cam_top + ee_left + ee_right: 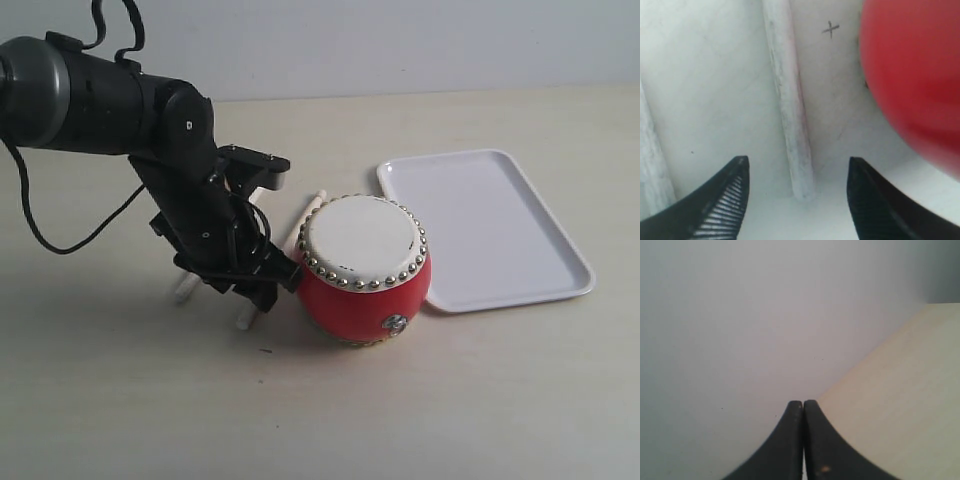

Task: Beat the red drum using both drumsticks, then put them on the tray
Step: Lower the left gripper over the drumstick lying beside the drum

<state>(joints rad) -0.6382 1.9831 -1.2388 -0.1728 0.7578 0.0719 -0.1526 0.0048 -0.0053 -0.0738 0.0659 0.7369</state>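
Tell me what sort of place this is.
Most likely a robot test bench, not a home or music room: a bare pale table against a plain wall, a black robot arm, and staged props, the red drum and white tray.

1. Red drum: glossy red body; matt white skin; shiny metal studs.
2. Drumsticks: pale wood, matt, faintly scuffed.
3. Tray: smooth white plastic, slight sheen.
4. Table: smooth, matt cream surface.
5. My left gripper: matt black fingers, ribbed inner face.
6. My right gripper: smooth matt black fingers.
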